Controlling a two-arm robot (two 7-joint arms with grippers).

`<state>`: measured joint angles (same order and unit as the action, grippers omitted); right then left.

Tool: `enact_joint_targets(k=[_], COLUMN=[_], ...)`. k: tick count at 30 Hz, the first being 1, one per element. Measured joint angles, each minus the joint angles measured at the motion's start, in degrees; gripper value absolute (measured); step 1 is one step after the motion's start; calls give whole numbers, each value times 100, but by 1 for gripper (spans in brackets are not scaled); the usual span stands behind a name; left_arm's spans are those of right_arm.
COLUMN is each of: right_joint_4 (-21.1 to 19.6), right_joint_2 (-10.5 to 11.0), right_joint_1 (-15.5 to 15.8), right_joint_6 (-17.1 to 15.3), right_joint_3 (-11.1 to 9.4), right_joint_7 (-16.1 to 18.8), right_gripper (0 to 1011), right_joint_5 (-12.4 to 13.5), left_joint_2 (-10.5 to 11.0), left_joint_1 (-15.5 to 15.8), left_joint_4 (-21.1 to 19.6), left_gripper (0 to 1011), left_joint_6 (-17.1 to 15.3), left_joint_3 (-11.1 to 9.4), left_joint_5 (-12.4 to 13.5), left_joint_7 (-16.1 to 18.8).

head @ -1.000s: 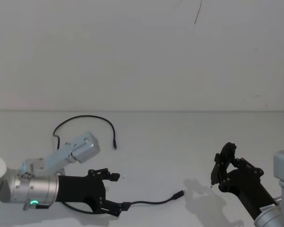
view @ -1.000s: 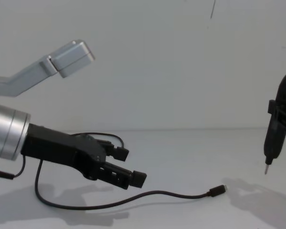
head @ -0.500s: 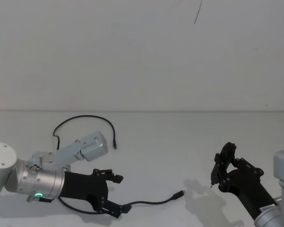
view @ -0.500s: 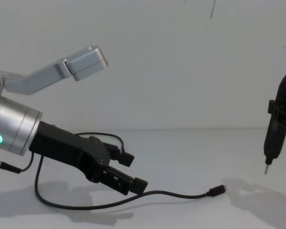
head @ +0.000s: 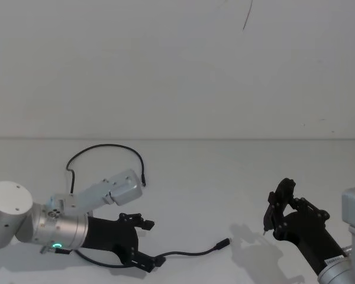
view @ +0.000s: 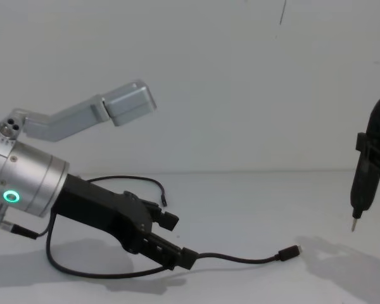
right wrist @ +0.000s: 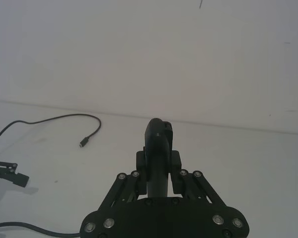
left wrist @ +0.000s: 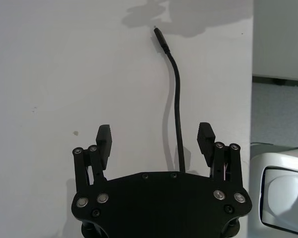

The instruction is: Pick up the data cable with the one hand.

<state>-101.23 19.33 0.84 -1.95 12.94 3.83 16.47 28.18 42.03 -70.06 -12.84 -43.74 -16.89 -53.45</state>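
Note:
The data cable (head: 192,252) is a thin black cord lying on the white table, with one plug (head: 225,243) at the front and the other end (head: 144,183) curling round behind my left arm. In the chest view the cable (view: 240,258) runs out from under my left gripper (view: 180,239). That gripper (head: 152,242) is the one hand, on the silver arm with a green ring light. It is open, tilted down low over the table, and the cable (left wrist: 175,89) passes below its fingers (left wrist: 204,136). My right gripper (head: 274,214) hangs shut at the right, away from the cable.
The white table meets a white wall at the back. The table's edge (left wrist: 252,74) runs close beside my left gripper in the left wrist view. My right gripper (view: 362,190) carries a narrow metal tip pointing down above the table.
My left gripper has tilted down and sunk toward the table, but its fingers are still some way above the cable. The cable and my right arm have stayed put.

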Motion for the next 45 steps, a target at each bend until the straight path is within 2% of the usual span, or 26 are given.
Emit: enact_joint_targets(k=[21, 41, 45], right_joint_4=[0, 0, 0], right_joint_2=[0, 0, 0], right_joint_1=[0, 0, 0], right_joint_6=[0, 0, 0], right_joint_3=[0, 0, 0], right_joint_7=[0, 0, 0], right_gripper=[263, 263, 263], right_joint_5=[0, 0, 0], left_joint_2=[-202, -189, -187], left_joint_1=[86, 136, 142], left_joint_4=[241, 285, 291], left_gripper=[1001, 1001, 945], left_joint_6=[14, -43, -51], left_joint_3=[-184, -295, -308], left_joint_5=[65, 50, 48], left_joint_7=[186, 143, 135])
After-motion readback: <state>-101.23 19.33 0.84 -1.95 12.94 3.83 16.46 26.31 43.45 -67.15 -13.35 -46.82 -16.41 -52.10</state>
